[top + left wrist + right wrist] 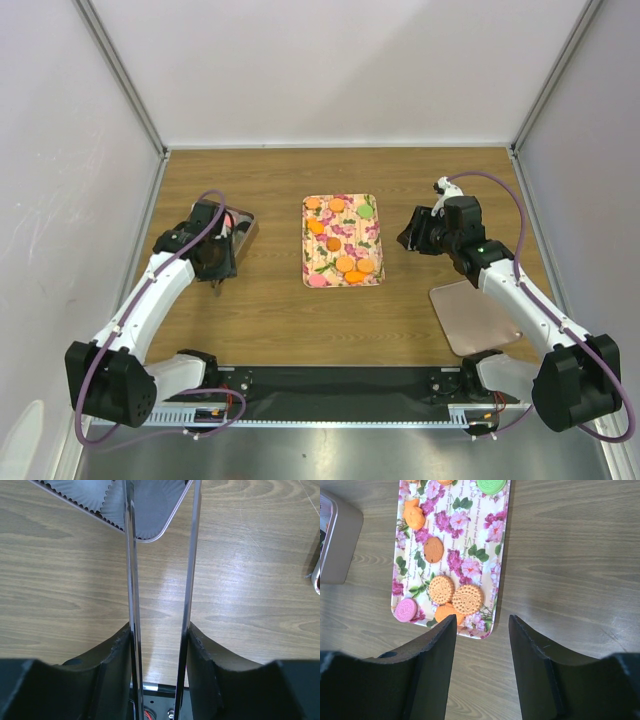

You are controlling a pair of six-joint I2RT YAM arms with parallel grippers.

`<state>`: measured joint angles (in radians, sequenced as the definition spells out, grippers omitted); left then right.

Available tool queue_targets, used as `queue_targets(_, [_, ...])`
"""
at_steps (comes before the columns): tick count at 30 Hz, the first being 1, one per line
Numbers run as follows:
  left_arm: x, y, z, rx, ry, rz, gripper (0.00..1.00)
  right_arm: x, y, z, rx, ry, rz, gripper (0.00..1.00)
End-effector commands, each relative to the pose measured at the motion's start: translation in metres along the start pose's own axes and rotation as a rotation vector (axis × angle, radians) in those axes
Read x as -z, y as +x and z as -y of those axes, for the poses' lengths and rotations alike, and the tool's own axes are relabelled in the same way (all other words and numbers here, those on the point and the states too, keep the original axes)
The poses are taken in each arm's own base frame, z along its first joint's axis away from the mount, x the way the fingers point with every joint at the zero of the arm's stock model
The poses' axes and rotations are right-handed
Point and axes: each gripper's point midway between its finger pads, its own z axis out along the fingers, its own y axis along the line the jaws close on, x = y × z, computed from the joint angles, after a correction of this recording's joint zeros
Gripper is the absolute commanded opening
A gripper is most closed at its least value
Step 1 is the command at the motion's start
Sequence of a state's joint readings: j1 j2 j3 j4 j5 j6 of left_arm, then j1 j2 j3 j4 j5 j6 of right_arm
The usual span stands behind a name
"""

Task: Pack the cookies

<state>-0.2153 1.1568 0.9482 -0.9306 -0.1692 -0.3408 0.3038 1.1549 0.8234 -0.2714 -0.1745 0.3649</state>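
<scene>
The cookies lie on a floral tray in mid-table: several orange ones and a green one. The right wrist view shows round orange biscuits, a pink disc, a brown one and a green one on the tray. My right gripper is open and empty, over bare table off the tray's corner. My left gripper is part open around thin metal tongs. The tongs reach over a metal box lined with grey paper cups.
A pinkish flat lid lies on the table at the front right, beside the right arm. The box also shows at the left edge of the right wrist view. White walls enclose the wooden table on three sides.
</scene>
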Motion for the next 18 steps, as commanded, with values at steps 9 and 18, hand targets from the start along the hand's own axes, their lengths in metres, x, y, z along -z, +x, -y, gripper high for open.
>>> queue_targets(9, [0.014, -0.015, 0.004, 0.024, 0.039, 0.068, 0.51, 0.007, -0.017, -0.012, 0.019, -0.034, 0.057, 0.52])
queue_targets(18, [0.039, -0.033, 0.012, 0.004, 0.093, 0.136, 0.5, 0.004, -0.016, -0.01, 0.017, -0.027, 0.052, 0.52])
